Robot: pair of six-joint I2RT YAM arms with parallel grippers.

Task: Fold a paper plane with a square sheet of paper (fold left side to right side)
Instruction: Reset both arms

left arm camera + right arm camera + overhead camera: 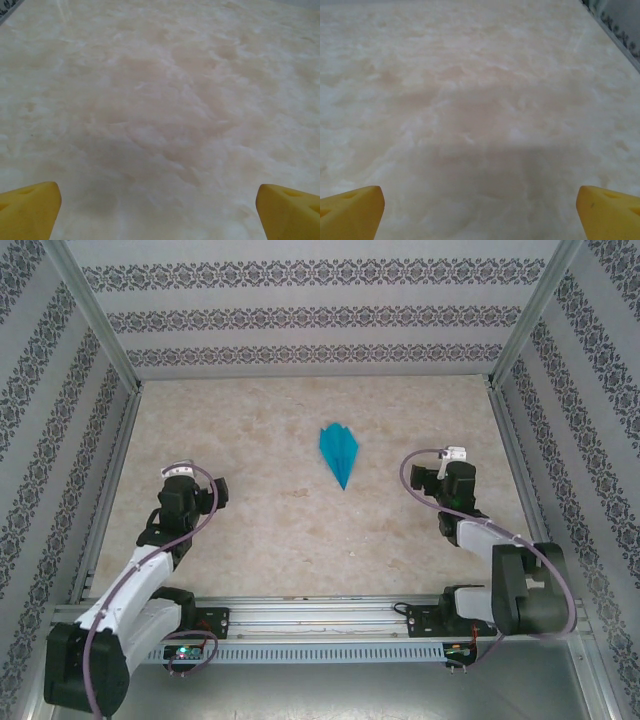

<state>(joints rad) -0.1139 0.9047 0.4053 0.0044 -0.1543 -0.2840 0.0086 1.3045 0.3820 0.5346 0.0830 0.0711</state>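
The left gripper (160, 212) has its two yellow fingers (30, 210) spread wide apart, with nothing between them. The right gripper (480, 212) is spread wide too and holds nothing. Both hang over the pale, marble-looking table (250, 440) (one at each side). Farther back, between the two arms, the teal-blue paper plane (339, 453) lies flat, a small folded dart with its sharp tip pointing toward the arms. It is well apart from both grippers. Grey walls (300, 320) with dark flowery stripes stand around the table.
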